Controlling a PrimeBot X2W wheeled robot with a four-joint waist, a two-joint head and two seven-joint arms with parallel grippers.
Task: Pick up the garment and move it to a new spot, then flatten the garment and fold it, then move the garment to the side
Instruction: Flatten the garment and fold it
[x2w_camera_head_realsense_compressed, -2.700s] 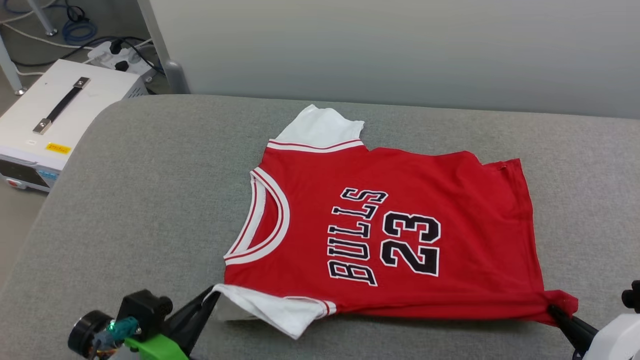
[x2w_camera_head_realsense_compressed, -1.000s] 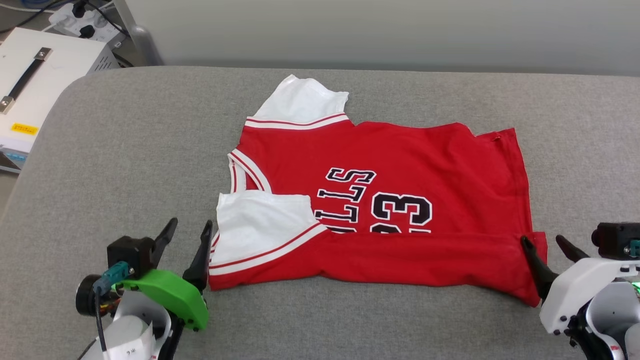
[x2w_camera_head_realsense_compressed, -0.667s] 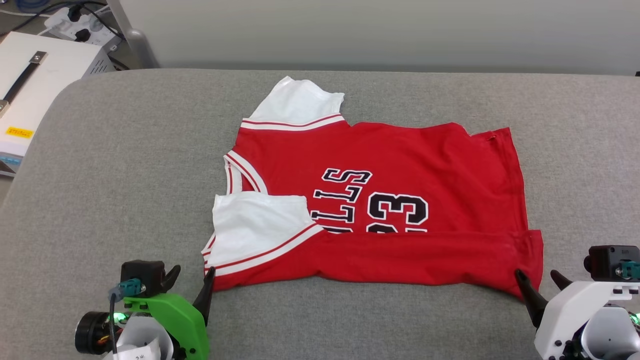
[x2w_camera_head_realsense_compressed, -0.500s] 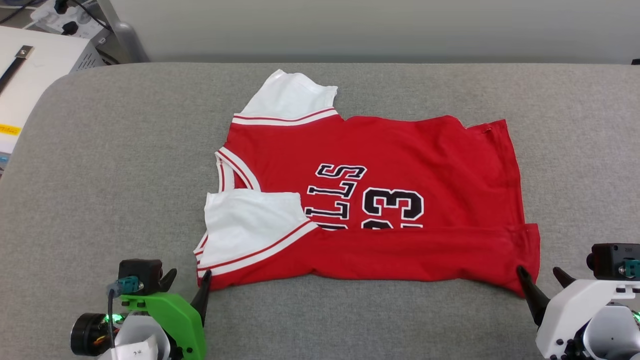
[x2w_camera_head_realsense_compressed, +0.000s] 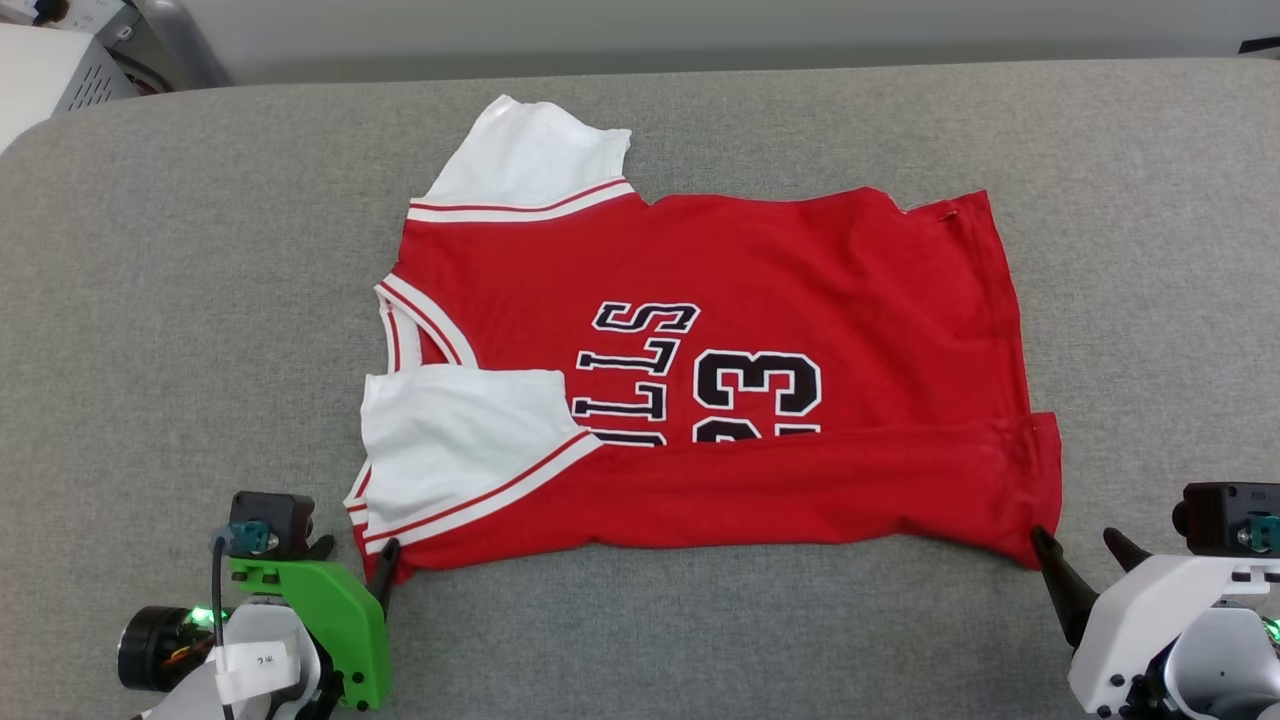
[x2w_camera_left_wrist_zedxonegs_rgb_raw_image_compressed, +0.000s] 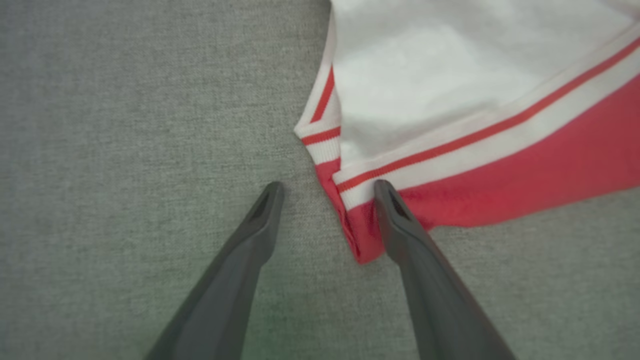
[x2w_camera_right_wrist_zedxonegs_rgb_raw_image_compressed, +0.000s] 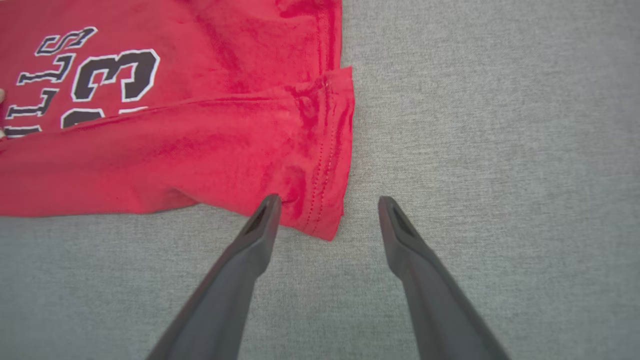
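Where the garment lies: spread on the grey pad, collar toward the robot's left, hem toward its right.
Fold: the near edge is turned up over the front in a long red band that covers the lower part of the black "BULLS" and "23".
Near sleeve: white, folded onto the chest, its striped trim running slantwise.
Far sleeve: white, lying flat and sticking out past the far edge.
Left gripper: at the garment's near left corner, jaws wide apart, holding nothing. In its wrist view one finger crosses the red corner and the other is over bare pad; whether either touches the cloth I cannot tell.
Right gripper: at the near right corner by the hem, jaws spread wide, empty. In its wrist view one fingertip overlaps the hem corner and the other is over bare pad.
Box: white, vented, beyond the pad's far left corner.
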